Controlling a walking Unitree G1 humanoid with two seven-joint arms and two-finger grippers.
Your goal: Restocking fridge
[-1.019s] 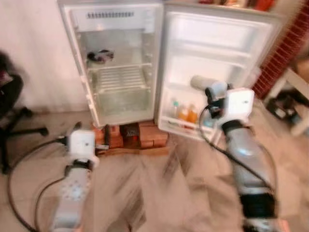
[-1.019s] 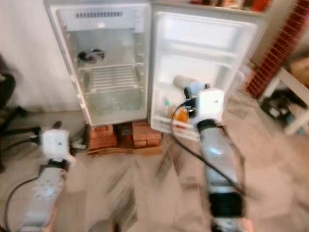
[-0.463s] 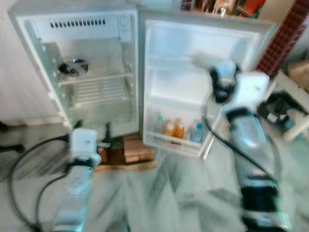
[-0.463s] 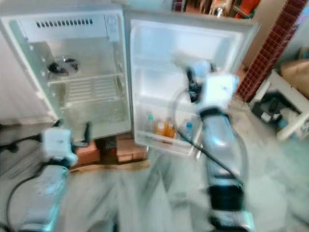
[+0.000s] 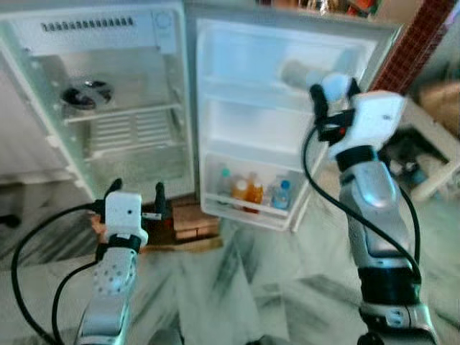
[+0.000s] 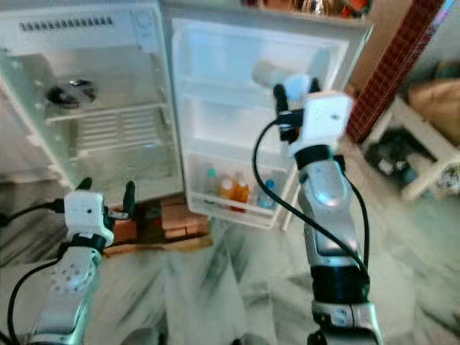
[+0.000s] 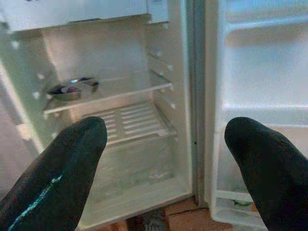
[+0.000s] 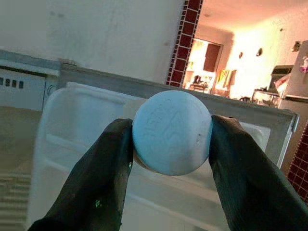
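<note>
Right wrist view gives me the right claw (image 8: 168, 159) pinching a pale bottle (image 8: 172, 132) by its round end, raised before the open fridge door (image 5: 287, 93). From the head I see drinks (image 5: 251, 190) in the door's bottom rack. Left claw (image 7: 168, 159) hangs spread toward the fridge (image 7: 110, 96), a bowl (image 7: 72, 88) on its shelf.

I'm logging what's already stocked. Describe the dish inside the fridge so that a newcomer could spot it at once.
Start at the open fridge and look into its main compartment, not the door. On the upper shelf, near the left wall, sits a shallow metal dish. It stands alone there, whereas the bottles crowd the lowest door rack.
</note>
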